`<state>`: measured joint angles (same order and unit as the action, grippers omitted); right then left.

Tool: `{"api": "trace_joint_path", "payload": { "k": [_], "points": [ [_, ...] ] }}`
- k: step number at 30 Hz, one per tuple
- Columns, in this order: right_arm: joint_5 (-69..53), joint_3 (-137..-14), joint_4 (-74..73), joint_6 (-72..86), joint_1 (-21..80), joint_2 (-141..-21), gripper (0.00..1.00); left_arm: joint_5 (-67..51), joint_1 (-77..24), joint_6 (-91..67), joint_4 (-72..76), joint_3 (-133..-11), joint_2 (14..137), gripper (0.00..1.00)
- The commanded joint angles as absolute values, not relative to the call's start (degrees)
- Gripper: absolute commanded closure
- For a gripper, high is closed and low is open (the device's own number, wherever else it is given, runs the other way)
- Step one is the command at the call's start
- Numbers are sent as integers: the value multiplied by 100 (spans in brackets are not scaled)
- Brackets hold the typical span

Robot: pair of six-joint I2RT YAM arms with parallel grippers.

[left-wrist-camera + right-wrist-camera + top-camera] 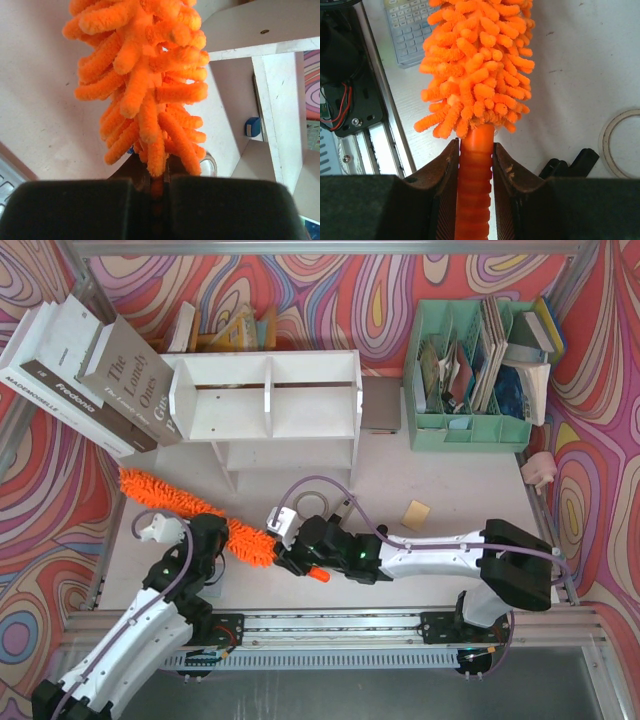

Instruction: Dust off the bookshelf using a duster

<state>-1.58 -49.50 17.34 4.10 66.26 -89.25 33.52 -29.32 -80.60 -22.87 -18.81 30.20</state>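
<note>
The fluffy orange duster (165, 495) is held slantwise above the table in front of the white bookshelf (265, 400), its handle end toward the near right. My right gripper (285, 558) is shut on the ribbed orange handle (475, 170), just below the fluffy head (480, 65). My left gripper (220, 532) is shut across the fluffy part further up. In the left wrist view its jaws (157, 172) pinch orange strands, and the duster (145, 75) stretches up the picture, past the bookshelf's side.
Large books (90, 375) lean against the shelf's left side. A mint-green organizer (470, 380) stands at the back right. A tape ring (312, 502) and a tan block (416, 514) lie on the table. A calculator (410, 30) sits near the front rail.
</note>
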Motion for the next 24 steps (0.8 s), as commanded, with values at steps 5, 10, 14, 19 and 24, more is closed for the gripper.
{"api": "trace_joint_path", "payload": {
  "k": [5,10,14,19,24],
  "points": [
    [-393,-5280,1886,140,6671,-8820,79,3850,-3101,-8606,-3701,-2183,2395,100],
    [-285,-5194,1696,-23,6671,-8683,50,4245,-3106,-8773,-4422,-2513,2074,100],
    [-292,-5194,1528,-129,6680,-8633,41,4354,-3103,-8730,-4681,-2789,2178,100],
    [-373,-5187,1451,-75,6710,-8601,37,4457,-3103,-8682,-4786,-2900,2279,100],
    [-292,-5295,1461,23,6827,-8744,36,4476,-3103,-8691,-4703,-3144,2344,100]
  ]
}}
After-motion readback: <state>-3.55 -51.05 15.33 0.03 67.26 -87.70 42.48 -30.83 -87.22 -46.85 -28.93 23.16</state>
